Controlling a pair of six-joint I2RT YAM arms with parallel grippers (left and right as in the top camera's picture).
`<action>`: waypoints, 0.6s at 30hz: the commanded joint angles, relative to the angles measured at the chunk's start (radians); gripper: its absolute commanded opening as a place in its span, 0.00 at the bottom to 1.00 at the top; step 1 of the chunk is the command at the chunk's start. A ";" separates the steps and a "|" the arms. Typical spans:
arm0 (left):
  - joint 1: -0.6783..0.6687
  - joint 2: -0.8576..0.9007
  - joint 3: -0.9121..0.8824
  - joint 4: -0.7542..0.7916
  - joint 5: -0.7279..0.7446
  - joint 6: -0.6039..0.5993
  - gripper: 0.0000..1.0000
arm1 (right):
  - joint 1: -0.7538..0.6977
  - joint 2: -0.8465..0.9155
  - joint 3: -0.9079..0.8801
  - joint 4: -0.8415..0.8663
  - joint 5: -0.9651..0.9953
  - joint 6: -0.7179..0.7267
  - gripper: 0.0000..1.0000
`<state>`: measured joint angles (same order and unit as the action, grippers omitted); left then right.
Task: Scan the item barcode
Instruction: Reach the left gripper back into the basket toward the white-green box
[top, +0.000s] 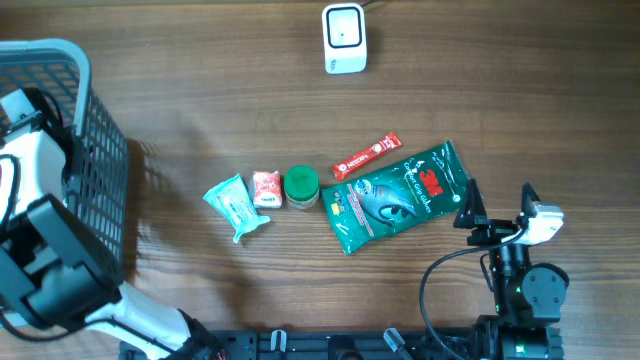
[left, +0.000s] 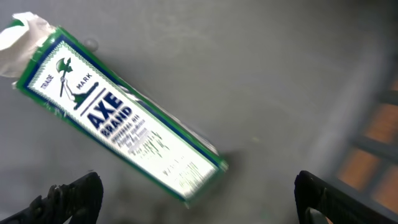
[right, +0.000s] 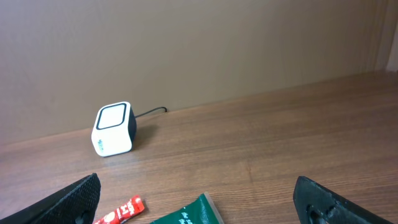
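A green-and-white Axe Brand box (left: 118, 118) lies flat on the grey floor of the basket. My left gripper (left: 199, 202) hangs open just above it, and neither finger touches the box. The white scanner (top: 345, 38) stands at the table's far edge and also shows in the right wrist view as the scanner (right: 114, 129). My right gripper (top: 497, 203) is open and holds nothing, well above the table beside the green 3M pouch (top: 400, 195). Seen from its wrist, the right gripper (right: 202, 208) faces the scanner across bare wood.
The dark mesh basket (top: 95, 150) fills the left edge, with my left arm (top: 40, 240) reaching into it. In a row at mid-table lie a teal packet (top: 236, 205), a small red-white packet (top: 266, 188), a green-lidded jar (top: 301, 186) and a red stick sachet (top: 366, 156).
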<state>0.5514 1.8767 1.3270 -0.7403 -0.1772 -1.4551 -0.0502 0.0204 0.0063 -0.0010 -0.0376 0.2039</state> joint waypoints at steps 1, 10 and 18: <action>0.017 0.100 -0.005 -0.012 -0.005 -0.053 0.91 | 0.003 -0.006 -0.001 0.002 -0.008 0.006 1.00; 0.121 0.119 -0.005 -0.085 0.066 -0.052 0.64 | 0.003 -0.006 -0.001 0.002 -0.008 0.006 1.00; 0.150 0.089 0.002 -0.117 0.136 0.087 0.33 | 0.003 -0.006 -0.001 0.002 -0.008 0.006 1.00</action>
<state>0.6880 1.9469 1.3476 -0.8597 -0.0761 -1.4143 -0.0502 0.0204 0.0063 -0.0010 -0.0376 0.2039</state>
